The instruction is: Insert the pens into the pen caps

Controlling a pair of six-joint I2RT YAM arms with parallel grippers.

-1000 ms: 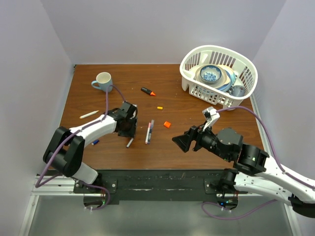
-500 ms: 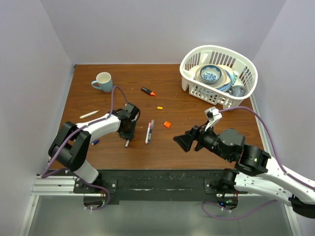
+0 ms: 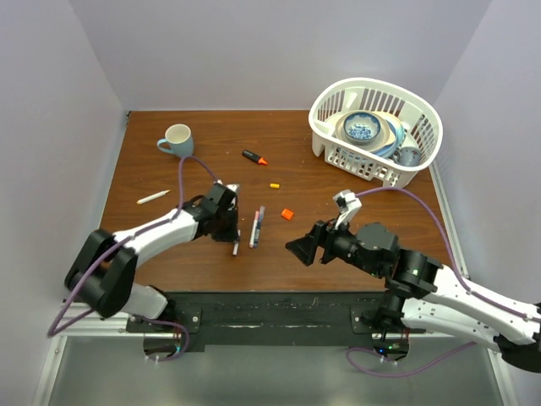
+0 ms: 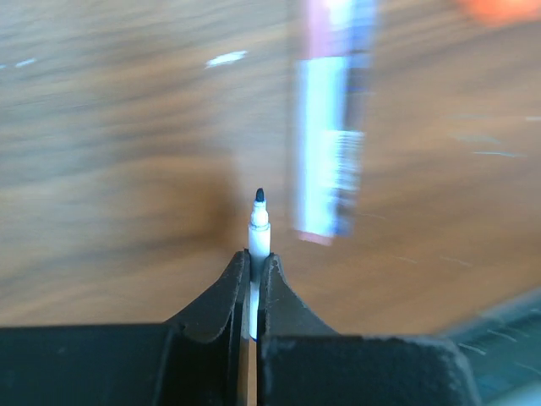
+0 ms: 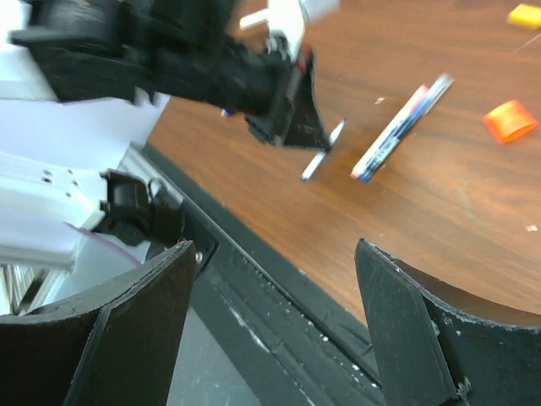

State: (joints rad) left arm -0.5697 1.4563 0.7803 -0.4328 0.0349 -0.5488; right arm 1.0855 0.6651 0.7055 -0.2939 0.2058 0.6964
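My left gripper (image 3: 232, 233) (image 4: 255, 258) is shut on a slim white pen (image 4: 259, 230). Its dark tip (image 3: 236, 249) pokes out past the fingers just above the wood. Two more pens (image 3: 256, 227) (image 4: 332, 127) lie side by side just to its right. An orange pen cap (image 3: 287, 214) (image 5: 510, 120) lies right of them and a small yellow cap (image 3: 275, 185) (image 5: 524, 15) farther back. A black pen with an orange end (image 3: 254, 157) and a white pen (image 3: 153, 197) lie apart. My right gripper (image 3: 300, 248) (image 5: 270, 326) hangs open and holds nothing, near the table's front edge.
A white basket (image 3: 325, 139) holding dishes stands at the back right. A pale mug (image 3: 177, 139) stands at the back left. The black rail (image 3: 270, 306) runs along the near edge of the brown table (image 3: 372, 203).
My left gripper has shut on the white pen and carried it right, towards the two pens. My right gripper has drifted left, still open.
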